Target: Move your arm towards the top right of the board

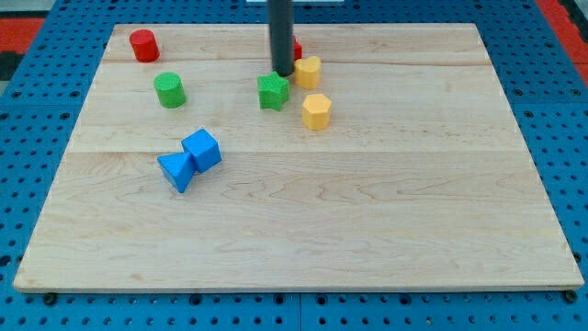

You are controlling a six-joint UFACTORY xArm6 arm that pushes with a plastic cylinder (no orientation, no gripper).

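My tip (282, 73) is at the top middle of the wooden board (367, 211). It stands just above the green star block (273, 92) and just left of a yellow block (308, 71). A red block (297, 50) is mostly hidden behind the rod. A second yellow block, a hexagon (316, 111), lies below and to the right of the tip. The board's top right corner (473, 37) is far to the right of the tip.
A red cylinder (143, 45) sits at the top left. A green cylinder (170, 90) lies below it. A blue cube (202, 149) and a blue triangular block (176, 170) touch each other at the left middle. Blue pegboard (560, 110) surrounds the board.
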